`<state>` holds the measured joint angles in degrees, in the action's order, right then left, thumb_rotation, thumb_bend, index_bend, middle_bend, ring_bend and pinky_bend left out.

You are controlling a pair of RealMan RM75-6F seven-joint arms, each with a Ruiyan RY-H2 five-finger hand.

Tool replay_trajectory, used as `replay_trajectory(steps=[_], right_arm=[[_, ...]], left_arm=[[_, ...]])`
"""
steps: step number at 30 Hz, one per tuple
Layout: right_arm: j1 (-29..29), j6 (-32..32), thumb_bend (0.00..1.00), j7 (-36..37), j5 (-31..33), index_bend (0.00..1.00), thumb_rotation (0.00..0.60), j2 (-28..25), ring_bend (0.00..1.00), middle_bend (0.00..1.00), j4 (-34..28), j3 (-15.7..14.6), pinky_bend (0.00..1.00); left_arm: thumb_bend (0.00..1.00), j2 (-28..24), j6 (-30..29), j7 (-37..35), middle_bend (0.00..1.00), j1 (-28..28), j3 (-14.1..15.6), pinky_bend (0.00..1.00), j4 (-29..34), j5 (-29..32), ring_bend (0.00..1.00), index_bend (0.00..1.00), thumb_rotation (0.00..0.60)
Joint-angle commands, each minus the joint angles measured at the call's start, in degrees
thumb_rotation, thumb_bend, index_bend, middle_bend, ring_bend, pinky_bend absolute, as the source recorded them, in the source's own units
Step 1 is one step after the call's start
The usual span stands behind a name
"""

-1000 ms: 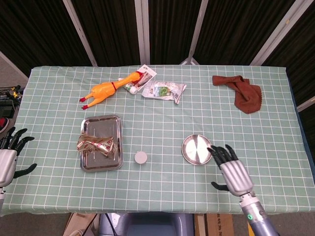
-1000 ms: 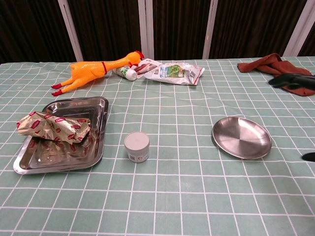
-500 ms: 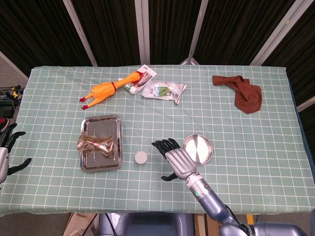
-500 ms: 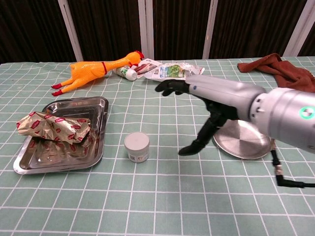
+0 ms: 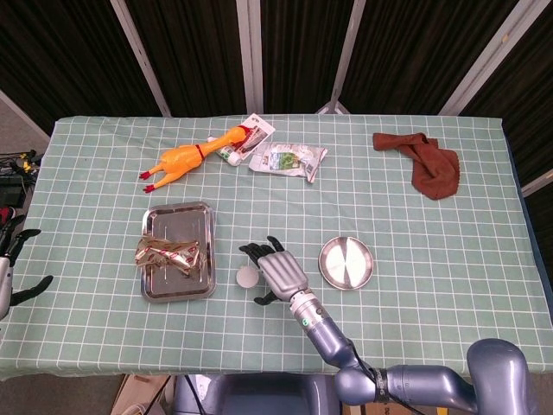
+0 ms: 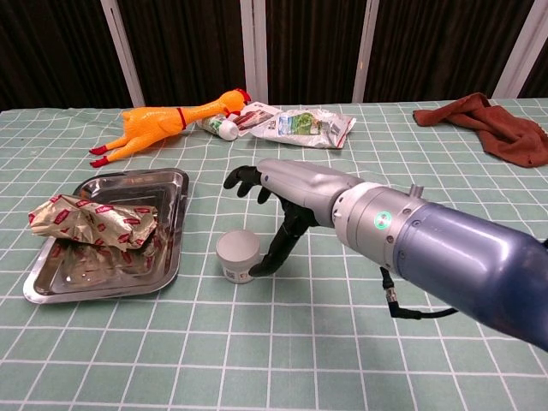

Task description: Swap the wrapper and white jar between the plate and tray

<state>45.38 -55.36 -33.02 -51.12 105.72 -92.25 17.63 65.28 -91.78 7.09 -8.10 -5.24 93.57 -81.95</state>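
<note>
The right hand [image 5: 276, 272] covers the jar's [image 5: 247, 277] right side in the head view, and its arm hides the plate in the chest view (wholly). The left hand [image 5: 10, 268] is cut by the frame edge.

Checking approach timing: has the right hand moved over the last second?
Yes. The right hand has swept leftward from beside the steel plate to the white jar.

Wrapper [image 5: 168, 253] in tray [image 5: 178, 215], jar [image 5: 248, 277] beside.
</note>
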Motion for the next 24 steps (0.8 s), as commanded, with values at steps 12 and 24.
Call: replay_trajectory(steps=[12,24], right_arm=[[2.16,0.56,0.13,4.76,-1.64,0.24,0.6,4.85,0.3,0.27,7.4,-1.63,0.0],[2.79,-1.52,0.13,7.01,-4.38,0.37,0.6,8.97,0.4,0.37,13.48,-1.85,0.05]], left_arm=[[0.2,0.17,0.39,-1.36,0.1,0.45,-1.08,0.19,-0.04,0.4,0.03,0.26,0.6],[0.2,0.3,0.22,-2.59,0.1,0.82,-1.95,0.19,-0.23,0.39,0.03,0.26,0.6]])
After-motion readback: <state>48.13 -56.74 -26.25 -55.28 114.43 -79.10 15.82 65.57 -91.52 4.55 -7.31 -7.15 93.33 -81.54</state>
